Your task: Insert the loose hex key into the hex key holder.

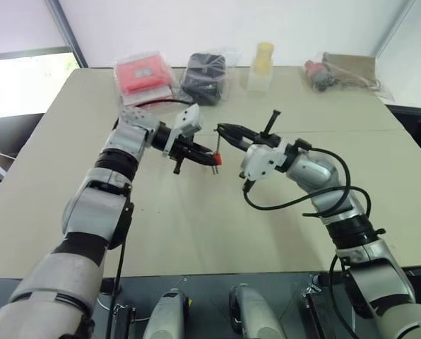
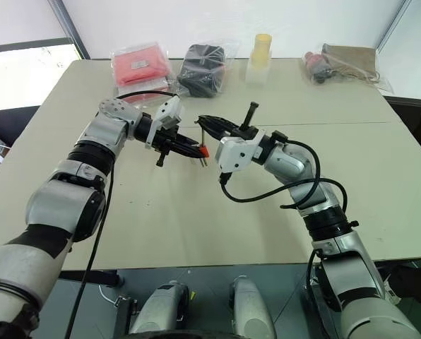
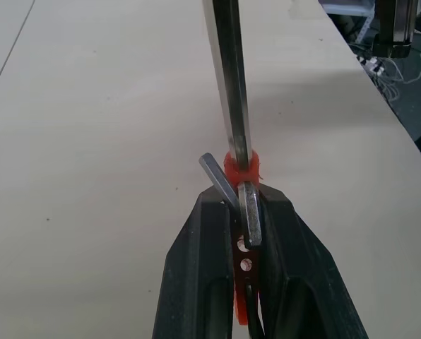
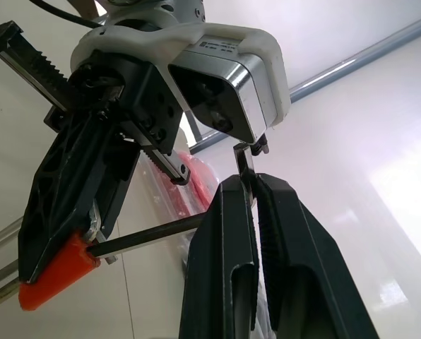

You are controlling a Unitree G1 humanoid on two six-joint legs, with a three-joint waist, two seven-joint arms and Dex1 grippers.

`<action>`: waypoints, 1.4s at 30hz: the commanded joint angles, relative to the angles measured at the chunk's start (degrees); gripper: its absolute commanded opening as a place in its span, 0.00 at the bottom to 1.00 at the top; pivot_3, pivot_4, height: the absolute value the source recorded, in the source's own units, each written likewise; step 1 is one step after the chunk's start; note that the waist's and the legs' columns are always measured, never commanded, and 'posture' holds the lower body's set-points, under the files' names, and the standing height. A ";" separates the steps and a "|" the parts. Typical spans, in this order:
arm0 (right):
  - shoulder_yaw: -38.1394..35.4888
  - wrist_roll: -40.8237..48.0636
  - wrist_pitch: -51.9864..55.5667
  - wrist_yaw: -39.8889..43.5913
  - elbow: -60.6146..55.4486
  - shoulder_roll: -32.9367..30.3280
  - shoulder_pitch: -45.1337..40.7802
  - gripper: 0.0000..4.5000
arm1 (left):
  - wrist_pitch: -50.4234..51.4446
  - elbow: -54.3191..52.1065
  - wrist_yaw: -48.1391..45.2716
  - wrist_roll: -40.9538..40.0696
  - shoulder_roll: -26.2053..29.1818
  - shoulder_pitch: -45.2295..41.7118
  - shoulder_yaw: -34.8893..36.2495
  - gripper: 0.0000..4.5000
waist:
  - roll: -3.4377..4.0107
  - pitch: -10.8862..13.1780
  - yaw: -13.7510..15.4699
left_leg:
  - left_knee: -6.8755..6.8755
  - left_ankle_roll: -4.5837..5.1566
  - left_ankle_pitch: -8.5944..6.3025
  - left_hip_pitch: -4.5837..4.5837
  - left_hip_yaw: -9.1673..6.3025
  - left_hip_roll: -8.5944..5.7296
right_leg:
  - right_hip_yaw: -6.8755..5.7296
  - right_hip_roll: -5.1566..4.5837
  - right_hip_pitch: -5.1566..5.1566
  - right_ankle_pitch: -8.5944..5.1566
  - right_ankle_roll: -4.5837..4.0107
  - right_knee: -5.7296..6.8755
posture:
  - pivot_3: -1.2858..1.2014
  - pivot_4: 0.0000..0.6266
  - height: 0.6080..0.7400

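The hex key holder (image 3: 240,169), a small orange-red block with short dark keys sticking out, is clamped in my left gripper (image 1: 210,157), which is shut on it above the table's middle. My right gripper (image 1: 221,131) is shut on the bent end of the loose hex key (image 3: 232,85), just beyond the left one. In the right wrist view the key's long thin shaft (image 4: 147,233) runs from my right fingers (image 4: 232,212) across to the orange block (image 4: 55,272) and meets it. Whether the tip sits inside a slot I cannot tell.
Both grippers hover above the beige table (image 1: 196,233). Along its far edge lie a red packet in a clear bag (image 1: 143,74), a black item in a bag (image 1: 207,74), a yellow bottle (image 1: 263,63) and a bagged bundle (image 1: 330,74).
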 commanded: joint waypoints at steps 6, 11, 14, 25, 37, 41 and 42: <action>1.97 -0.07 -2.64 1.66 -1.93 0.03 -2.20 0.02 | -1.06 -1.85 0.46 -0.45 0.15 -0.72 1.09 0.00 | 0.00 0.00 -0.02 | 0.00 0.00 0.00 0.00 0.00 0.00 | 0.00 0.00 0.00 0.00 0.00 0.01 | 0.52 0.24 1.00; 1.80 0.94 -1.25 2.50 -0.52 0.86 -2.86 0.02 | -0.98 -2.27 0.37 -0.51 0.05 -0.37 1.03 0.00 | 0.00 0.00 0.00 | 0.01 0.00 0.00 0.00 0.00 0.00 | 0.00 0.00 0.00 0.00 0.00 0.01 | 0.52 0.24 1.00; 1.37 1.77 -0.37 2.77 0.02 1.44 -3.12 0.02 | -0.91 -2.46 0.34 -0.54 0.15 -0.25 1.08 0.00 | 0.00 0.00 0.01 | 0.01 0.00 0.00 0.00 0.00 0.00 | 0.00 0.00 0.00 0.00 0.00 0.01 | 0.52 0.24 1.00; 0.38 1.39 0.02 1.64 0.08 1.41 -3.31 0.99 | -0.85 -2.56 0.48 -0.52 0.29 -0.20 1.10 0.00 | 0.00 0.00 0.01 | 0.02 0.00 0.00 0.00 0.00 0.00 | 0.00 0.00 0.00 0.00 0.00 0.02 | 0.52 0.24 1.00; -7.45 23.70 24.65 6.65 -17.04 1.32 1.54 0.99 | 0.11 -2.63 -0.67 -0.28 2.13 0.54 0.92 0.00 | 0.00 0.00 0.11 | 0.02 0.00 0.00 0.00 -0.02 0.00 | 0.00 -0.01 0.00 0.00 0.00 0.03 | 0.52 0.24 1.00; -7.38 27.76 32.94 10.51 -27.02 -2.34 5.45 0.99 | 0.80 -2.51 -1.16 -0.38 3.54 0.74 1.08 0.00 | 0.00 0.00 0.17 | 0.01 0.00 0.00 0.00 -0.03 0.01 | -0.01 0.00 0.00 0.00 0.00 0.04 | 0.52 0.24 1.00; -7.20 27.55 33.68 10.95 -28.53 -3.14 6.20 0.99 | 0.84 -2.50 -1.18 -0.31 3.84 0.81 1.04 0.00 | 0.00 0.00 0.18 | 0.02 0.00 0.00 0.00 -0.03 0.01 | -0.01 -0.01 0.00 0.00 0.00 0.04 | 0.52 0.24 1.00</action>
